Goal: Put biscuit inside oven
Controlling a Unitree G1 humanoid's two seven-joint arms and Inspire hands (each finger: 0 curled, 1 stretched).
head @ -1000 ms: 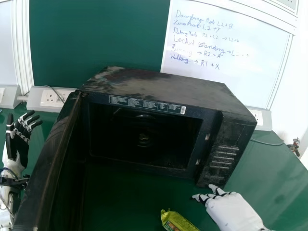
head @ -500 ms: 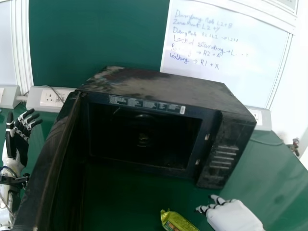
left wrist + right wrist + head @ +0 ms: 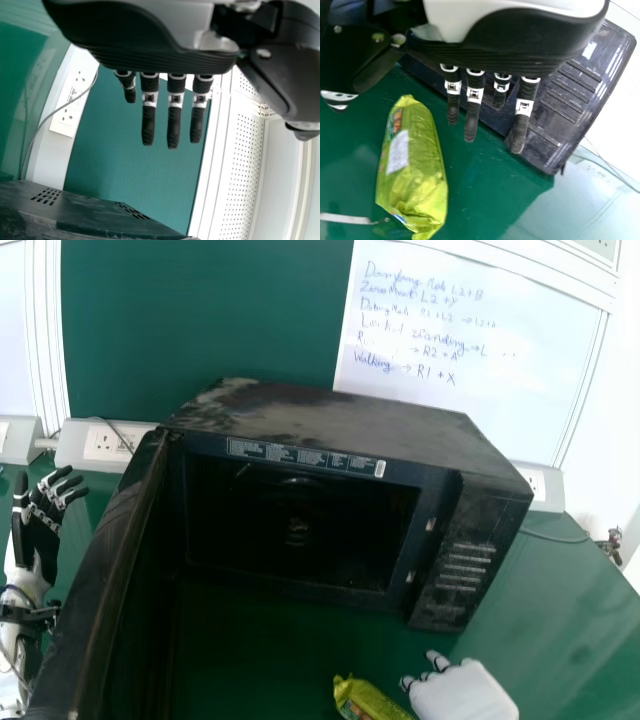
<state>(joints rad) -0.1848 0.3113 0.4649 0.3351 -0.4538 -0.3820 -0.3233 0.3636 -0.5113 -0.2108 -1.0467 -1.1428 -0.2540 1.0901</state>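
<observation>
The left robot hand [image 3: 38, 542] is open, to the left of the oven door [image 3: 105, 560]. In front of the black oven [image 3: 330, 420], the green biscuit packet [image 3: 366, 701] lies on the desk [image 3: 560, 620]. Just right of it is the right robot hand [image 3: 465, 695], with fingers extended.

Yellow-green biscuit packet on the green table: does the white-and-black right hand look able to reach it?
Probably yes: the right hand is open close beside the packet, and nothing visible stands between them.
</observation>
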